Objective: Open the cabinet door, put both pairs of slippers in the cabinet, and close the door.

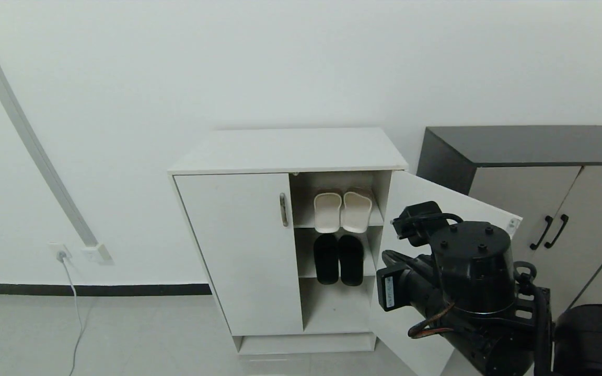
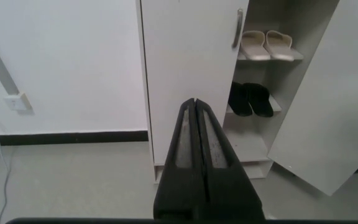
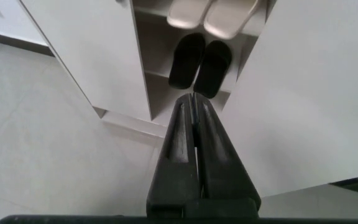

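Left fingers (image 2: 184, 144) and right fingers (image 3: 182, 140) closed, empty — open door (image 1: 411, 190) beside dark cabinet (image 1: 541, 146).

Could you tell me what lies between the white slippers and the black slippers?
One shelf board, bearing the white slippers above the black slippers, in the head view.

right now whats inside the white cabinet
Through the open door: cream slippers on the upper shelf, black slippers on the shelf below. The closed left door covers the other half, so nothing there can be seen.
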